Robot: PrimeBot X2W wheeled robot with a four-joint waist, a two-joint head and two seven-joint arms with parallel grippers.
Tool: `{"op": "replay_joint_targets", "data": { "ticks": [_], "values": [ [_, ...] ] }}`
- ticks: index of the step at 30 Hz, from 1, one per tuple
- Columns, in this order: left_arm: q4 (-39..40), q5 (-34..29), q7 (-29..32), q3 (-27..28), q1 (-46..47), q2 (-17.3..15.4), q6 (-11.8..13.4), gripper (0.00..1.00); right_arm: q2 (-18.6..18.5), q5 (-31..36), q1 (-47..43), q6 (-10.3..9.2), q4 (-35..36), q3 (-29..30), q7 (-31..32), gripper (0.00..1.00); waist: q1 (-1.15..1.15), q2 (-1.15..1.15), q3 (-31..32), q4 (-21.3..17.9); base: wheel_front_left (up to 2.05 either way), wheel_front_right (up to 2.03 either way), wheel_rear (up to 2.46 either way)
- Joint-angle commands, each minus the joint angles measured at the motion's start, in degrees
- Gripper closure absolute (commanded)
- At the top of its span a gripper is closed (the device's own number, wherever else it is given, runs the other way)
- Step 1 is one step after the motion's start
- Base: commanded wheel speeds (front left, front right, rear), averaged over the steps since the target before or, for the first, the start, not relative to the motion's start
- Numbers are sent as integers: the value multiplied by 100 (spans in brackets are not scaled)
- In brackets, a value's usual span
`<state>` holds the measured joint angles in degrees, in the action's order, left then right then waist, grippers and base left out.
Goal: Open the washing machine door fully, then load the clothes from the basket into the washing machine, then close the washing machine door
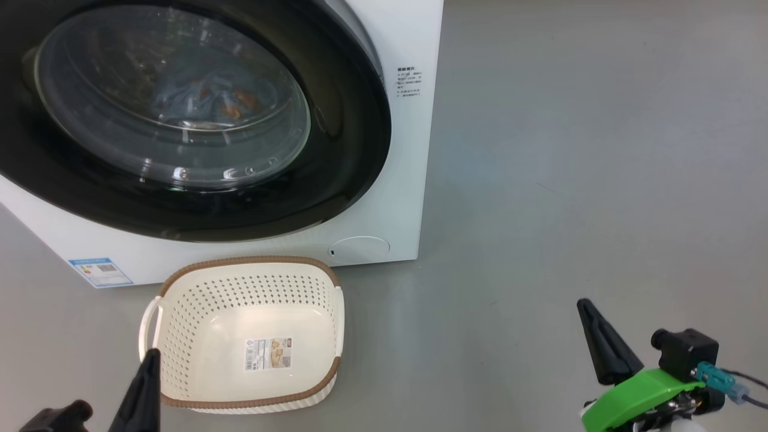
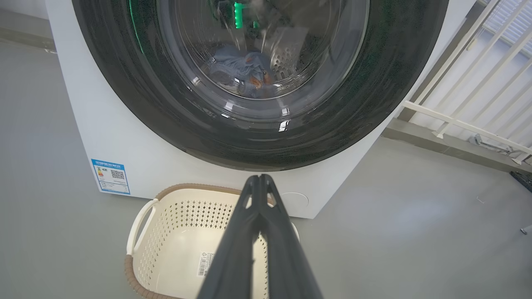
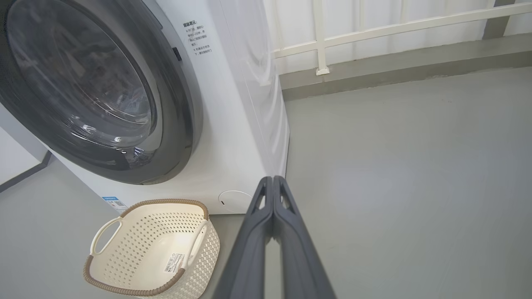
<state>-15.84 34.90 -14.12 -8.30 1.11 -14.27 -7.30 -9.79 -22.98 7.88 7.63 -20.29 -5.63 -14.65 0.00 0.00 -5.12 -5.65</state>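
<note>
The left gripper's (image 2: 261, 177) dark fingers rise from the bottom edge, tips pressed together with nothing between them, crossing the basket's (image 2: 174, 236) right half; the basket sits on the grey floor (image 2: 415, 232) just before the washer (image 2: 124, 141), a paper label (image 2: 205, 262) on its bare bottom; the door (image 2: 266, 141) is shut, blue clothes (image 2: 241, 72) with orange prints behind its glass; a blue sticker (image 2: 110, 176) marks the washer's lower left, a round flap (image 2: 296, 200) its lower right; a white railing (image 2: 469, 95) stands at right.
</note>
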Motion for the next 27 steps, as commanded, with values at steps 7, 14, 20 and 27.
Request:
{"op": "replay_joint_targets", "data": {
  "ticks": [7, 14, 20, 27],
  "values": [
    [77, 418, 139, 109, 19, 28, 10, 100, 16, -512, -22, -1, 101, 66, 133, 100, 4, 0, 43, 40, 0, 0, 0],
    [73, 698, 232, 173, 53, 80, 11, 100, 40, -855, -21, -2, 121, 111, 224, 100, 0, 0, 60, 67, 0, 0, 0],
    [71, 977, 327, 239, 83, 133, 8, 100, 65, -1197, -26, -2, 145, 158, 317, 100, 0, 0, 84, 94, 0, 0, 0],
    [71, 1533, 518, 370, 138, 240, 2, 100, 118, -1877, -41, -4, 198, 254, 502, 100, 0, 0, 133, 149, 0, 0, 0]
  ]
}}
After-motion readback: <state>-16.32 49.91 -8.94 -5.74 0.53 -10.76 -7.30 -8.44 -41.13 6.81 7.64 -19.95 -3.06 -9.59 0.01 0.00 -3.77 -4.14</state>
